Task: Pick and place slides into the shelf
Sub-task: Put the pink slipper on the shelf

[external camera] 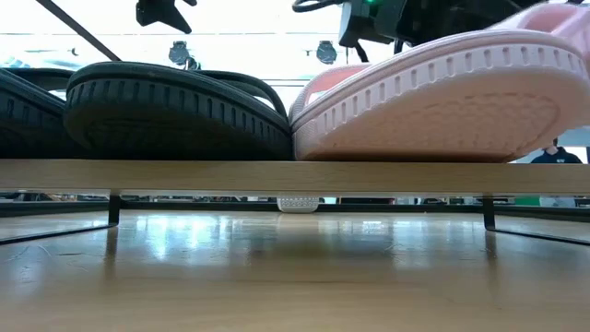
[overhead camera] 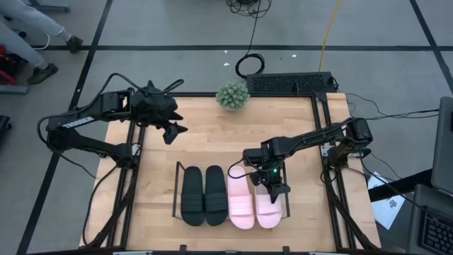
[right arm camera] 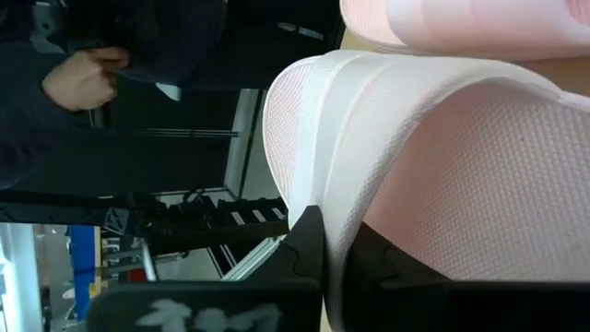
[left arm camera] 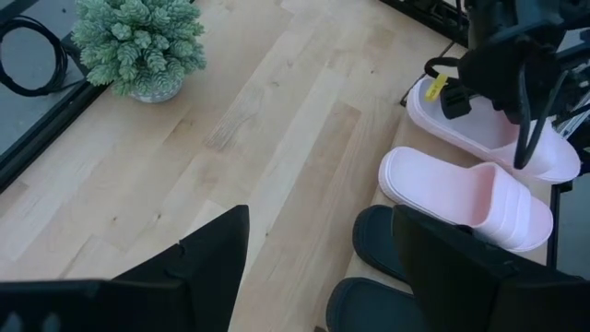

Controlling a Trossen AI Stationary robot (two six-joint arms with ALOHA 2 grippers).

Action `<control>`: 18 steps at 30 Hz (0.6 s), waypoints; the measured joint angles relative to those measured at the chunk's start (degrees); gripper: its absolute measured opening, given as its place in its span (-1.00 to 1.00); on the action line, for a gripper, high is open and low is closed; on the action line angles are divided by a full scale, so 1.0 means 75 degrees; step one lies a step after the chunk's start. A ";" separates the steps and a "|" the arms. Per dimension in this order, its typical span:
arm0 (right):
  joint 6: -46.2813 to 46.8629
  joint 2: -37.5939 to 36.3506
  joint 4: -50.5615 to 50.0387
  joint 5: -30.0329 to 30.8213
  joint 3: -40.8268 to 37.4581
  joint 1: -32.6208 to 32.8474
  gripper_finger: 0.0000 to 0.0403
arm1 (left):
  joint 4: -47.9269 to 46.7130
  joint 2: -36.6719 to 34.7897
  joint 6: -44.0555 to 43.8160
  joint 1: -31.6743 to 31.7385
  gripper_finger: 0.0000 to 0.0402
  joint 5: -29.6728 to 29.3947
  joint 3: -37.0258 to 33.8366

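High view: all four slides sit side by side on the shelf (overhead camera: 177,185) near the table's front edge, the black pair (overhead camera: 204,195) on the left half, the pink pair (overhead camera: 253,202) on the right half, each touching its neighbour. The right gripper (overhead camera: 270,180) is over the back end of the rightmost pink slide (overhead camera: 268,205); from above I cannot tell how its fingers stand. The left gripper (overhead camera: 173,129) hangs over bare wood well behind the shelf, apart from everything, fingers spread and empty. A small green plant (overhead camera: 232,95) stands at the table's (overhead camera: 205,145) back edge. A person's legs show on the floor at the far left corner. Low view: a black slide's sole (external camera: 175,115) and a pink slide's sole (external camera: 442,97) rest on the shelf's deck (external camera: 295,175), touching at the middle; dark gripper hardware sits above the pink one. Left wrist view: the left gripper's own fingers (left arm camera: 217,254) are apart with nothing between them; beyond lie the pink pair, the black heels and the plant (left arm camera: 140,44), with the right arm (left arm camera: 512,55) over the far pink slide. Right wrist view: the right fingers (right arm camera: 309,244) are closed on the pink slide's edge (right arm camera: 341,138). A person's hand (right arm camera: 81,78) shows in the room behind.
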 joint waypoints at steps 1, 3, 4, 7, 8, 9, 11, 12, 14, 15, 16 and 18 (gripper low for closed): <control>0.0005 0.0000 0.0080 -0.0003 -0.0059 0.0000 -1.00 | 0.0000 0.0000 0.0000 0.0000 0.33 0.0000 0.0000; 0.0007 0.0000 0.0215 -0.0003 -0.0143 0.0003 -1.00 | 0.0000 0.0000 0.0000 0.0000 0.33 0.0000 0.0000; 0.0007 0.0000 0.0247 -0.0003 -0.0185 0.0000 -1.00 | 0.0000 0.0000 0.0000 0.0000 0.33 0.0000 0.0000; 0.0010 0.0000 0.0391 0.0000 -0.0294 0.0000 -1.00 | 0.0000 0.0000 0.0000 0.0000 0.33 0.0000 0.0000; 0.0010 0.0000 0.0478 0.0000 -0.0323 0.0000 -1.00 | 0.0000 0.0000 0.0000 0.0000 0.33 0.0000 0.0000; 0.0012 0.0000 0.0529 -0.0003 -0.0343 0.0000 -1.00 | 0.0000 0.0000 0.0000 0.0000 0.33 0.0000 0.0000; 0.0011 0.0000 0.0579 0.0000 -0.0372 0.0000 -1.00 | 0.0000 0.0000 -0.0002 0.0000 0.33 0.0000 0.0000; 0.0011 0.0000 0.0610 0.0000 -0.0372 0.0000 -1.00 | 0.0000 0.0000 -0.0012 0.0000 0.33 0.0000 0.0000; 0.0010 0.0000 0.0709 -0.0003 -0.0372 0.0000 -1.00 | 0.0001 0.0000 -0.0019 0.0000 0.33 0.0000 0.0000; 0.0008 0.0000 0.0720 -0.0003 -0.0372 0.0000 -1.00 | 0.0003 0.0000 -0.0026 0.0000 0.33 0.0000 0.0000; 0.0006 0.0000 0.0704 -0.0002 -0.0372 0.0000 -1.00 | 0.0003 0.0000 -0.0031 0.0000 0.33 0.0000 0.0000; -0.0007 0.0000 0.0694 0.0000 -0.0372 0.0000 -1.00 | 0.0003 0.0000 -0.0035 0.0000 0.33 0.0000 0.0000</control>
